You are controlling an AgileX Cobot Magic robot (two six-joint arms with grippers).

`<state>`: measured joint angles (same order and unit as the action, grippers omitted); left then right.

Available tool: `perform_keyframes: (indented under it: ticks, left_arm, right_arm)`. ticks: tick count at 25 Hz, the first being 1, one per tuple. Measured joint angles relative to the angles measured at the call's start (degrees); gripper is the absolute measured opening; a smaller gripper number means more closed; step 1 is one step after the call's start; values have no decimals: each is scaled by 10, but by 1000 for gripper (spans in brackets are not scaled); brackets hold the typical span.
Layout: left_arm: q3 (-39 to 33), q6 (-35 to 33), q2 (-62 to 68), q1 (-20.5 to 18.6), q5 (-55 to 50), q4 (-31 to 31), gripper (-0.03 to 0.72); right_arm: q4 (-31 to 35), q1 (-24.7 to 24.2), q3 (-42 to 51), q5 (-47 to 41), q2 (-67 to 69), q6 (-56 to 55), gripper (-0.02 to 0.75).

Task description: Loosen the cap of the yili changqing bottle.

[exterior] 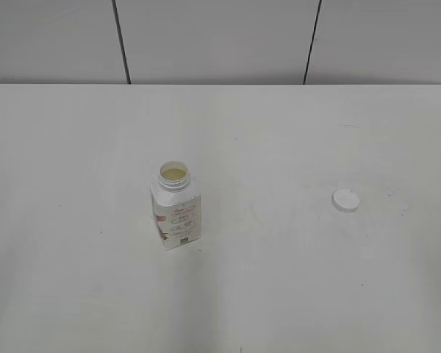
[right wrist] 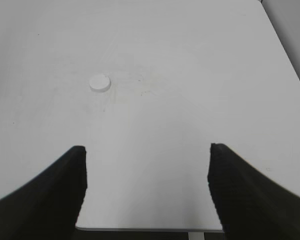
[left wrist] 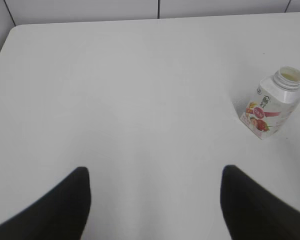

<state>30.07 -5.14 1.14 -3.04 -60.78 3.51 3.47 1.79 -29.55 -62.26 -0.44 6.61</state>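
Observation:
The yili changqing bottle (exterior: 176, 207) stands upright on the white table, left of centre, with its neck open and pale liquid showing inside. It also shows at the right of the left wrist view (left wrist: 272, 104). The white cap (exterior: 345, 200) lies flat on the table, well to the right of the bottle, and shows in the right wrist view (right wrist: 100, 83). My left gripper (left wrist: 152, 175) is open and empty, held back from the bottle. My right gripper (right wrist: 146, 150) is open and empty above the table's near edge. Neither arm shows in the exterior view.
The white table (exterior: 279, 294) runs to a grey panelled wall (exterior: 220, 37) at the back. Its near edge shows in the right wrist view (right wrist: 150, 229) and its right edge (right wrist: 285, 55) too.

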Motion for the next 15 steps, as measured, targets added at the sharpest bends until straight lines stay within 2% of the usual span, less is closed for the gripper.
perform_keyframes:
  ticks: [15]
  left_arm:
    - [0, 0, 0, 0, 0, 0, 498]
  right_arm:
    - [0, 0, 0, -1, 0, -1, 592]
